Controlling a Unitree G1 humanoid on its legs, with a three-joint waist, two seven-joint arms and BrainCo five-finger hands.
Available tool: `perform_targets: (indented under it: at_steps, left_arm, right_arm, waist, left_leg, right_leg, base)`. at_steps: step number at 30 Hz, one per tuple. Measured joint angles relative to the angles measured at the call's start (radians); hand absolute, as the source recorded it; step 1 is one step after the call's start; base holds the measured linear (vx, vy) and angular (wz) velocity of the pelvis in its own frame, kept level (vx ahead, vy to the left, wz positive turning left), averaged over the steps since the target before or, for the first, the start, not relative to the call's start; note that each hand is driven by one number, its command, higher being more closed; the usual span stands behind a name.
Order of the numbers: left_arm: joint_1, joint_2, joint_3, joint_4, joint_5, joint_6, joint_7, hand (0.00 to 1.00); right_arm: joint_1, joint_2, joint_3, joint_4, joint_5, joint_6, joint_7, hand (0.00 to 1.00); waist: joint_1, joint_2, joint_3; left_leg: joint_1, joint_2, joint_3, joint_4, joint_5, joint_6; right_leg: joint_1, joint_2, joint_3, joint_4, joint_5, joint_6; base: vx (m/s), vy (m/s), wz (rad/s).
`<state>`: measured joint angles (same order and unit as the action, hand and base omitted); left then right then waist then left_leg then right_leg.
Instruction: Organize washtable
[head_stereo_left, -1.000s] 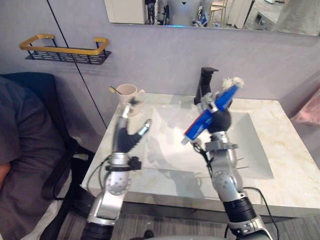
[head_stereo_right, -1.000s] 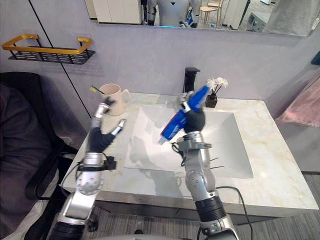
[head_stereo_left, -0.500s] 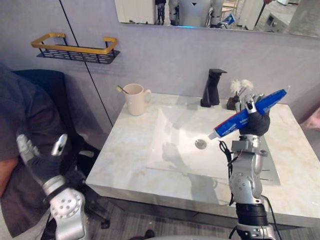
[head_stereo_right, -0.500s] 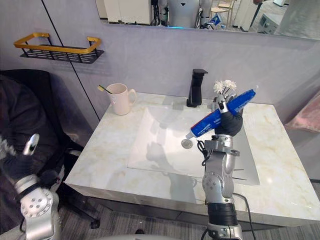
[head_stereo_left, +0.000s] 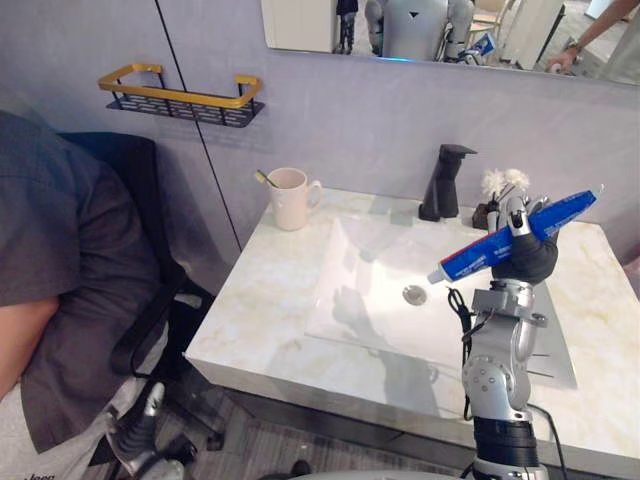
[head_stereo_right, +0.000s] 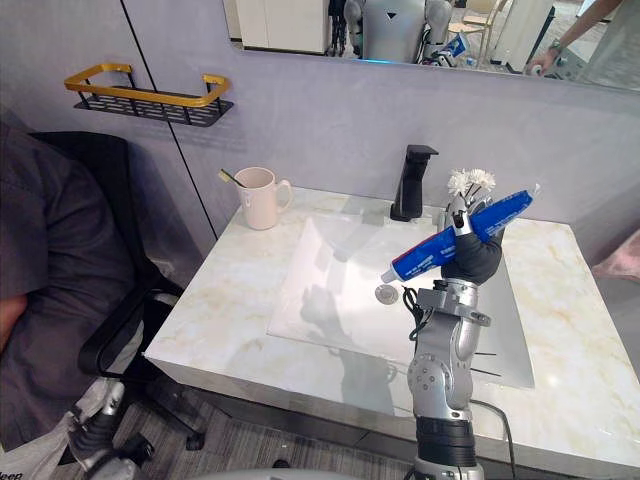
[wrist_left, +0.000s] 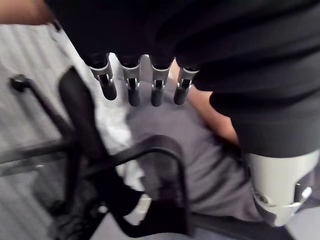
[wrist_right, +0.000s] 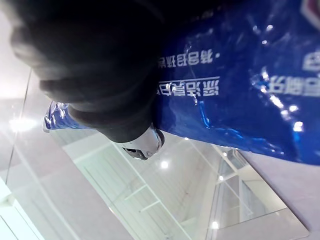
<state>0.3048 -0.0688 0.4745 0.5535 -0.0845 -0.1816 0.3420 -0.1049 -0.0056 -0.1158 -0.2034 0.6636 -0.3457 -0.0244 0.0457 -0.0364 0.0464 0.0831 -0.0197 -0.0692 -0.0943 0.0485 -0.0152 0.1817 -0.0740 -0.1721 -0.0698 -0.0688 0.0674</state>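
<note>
My right hand (head_stereo_left: 530, 258) is raised over the right side of the white sink basin (head_stereo_left: 370, 290), shut on a blue toothpaste tube (head_stereo_left: 468, 261) that slants up to the right. In the right wrist view the tube (wrist_right: 240, 100) lies across the dark hand (wrist_right: 100, 75). A cream cup (head_stereo_left: 290, 198) with a toothbrush in it stands at the back left of the marble counter (head_stereo_left: 255, 310). My left hand (head_stereo_left: 140, 438) hangs low beside the counter, and its fingers (wrist_left: 132, 87) are straight and hold nothing.
A black faucet (head_stereo_left: 443, 180) and a small flower pot (head_stereo_left: 497, 196) stand behind the basin. A gold-railed black shelf (head_stereo_left: 180, 95) hangs on the wall. A seated person (head_stereo_left: 50, 250) and a black chair (head_stereo_left: 150, 320) are close on the left.
My left hand has dropped from beside the cup to low down by the chair. The right hand has carried the tube slightly to the right. The camera has shifted.
</note>
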Motion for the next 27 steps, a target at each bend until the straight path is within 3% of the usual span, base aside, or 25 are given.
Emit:
perform_targets:
  at_steps: [4,10,16,27]
  left_arm:
    - [-0.008,0.004,-0.058,0.062,0.063,0.004,-0.040,0.00]
    - [-0.023,0.052,-0.231,0.165,0.153,0.011,-0.082,0.00]
    - [-0.039,0.114,-0.296,0.210,0.214,0.010,-0.102,0.00]
    - [-0.050,0.155,-0.364,0.221,0.215,0.008,-0.104,0.00]
  right_arm:
    - [0.000,0.000,0.004,0.000,-0.009,-0.002,-0.009,1.00]
    - [-0.044,-0.009,0.018,0.006,-0.090,-0.003,-0.061,1.00]
    - [-0.250,-0.053,0.060,0.089,-0.202,-0.021,-0.131,1.00]
    - [-0.689,-0.169,0.171,0.367,-0.323,0.007,-0.210,1.00]
  waist:
    - [0.000,-0.002,0.001]
    - [0.013,-0.011,0.002]
    - [0.034,-0.027,0.009]
    - [0.118,-0.049,0.039]
  left_leg:
    - [0.000,-0.001,-0.005,0.000,0.000,0.000]
    - [-0.011,0.003,-0.011,0.000,0.000,0.000]
    - [-0.036,0.002,-0.041,0.000,0.007,-0.004]
    - [-0.088,-0.006,-0.115,0.000,0.029,-0.009]
  right_leg:
    - [0.001,0.000,-0.007,0.001,-0.001,0.002]
    - [-0.005,0.002,-0.015,0.001,-0.003,0.003]
    - [-0.016,0.005,-0.047,-0.002,-0.003,0.003]
    - [-0.032,0.009,-0.134,-0.001,-0.003,0.003]
  base:
    - [-0.02,-0.020,0.03]
    - [-0.02,-0.019,0.03]
    - [-0.01,-0.028,0.12]
    - [-0.01,-0.027,0.21]
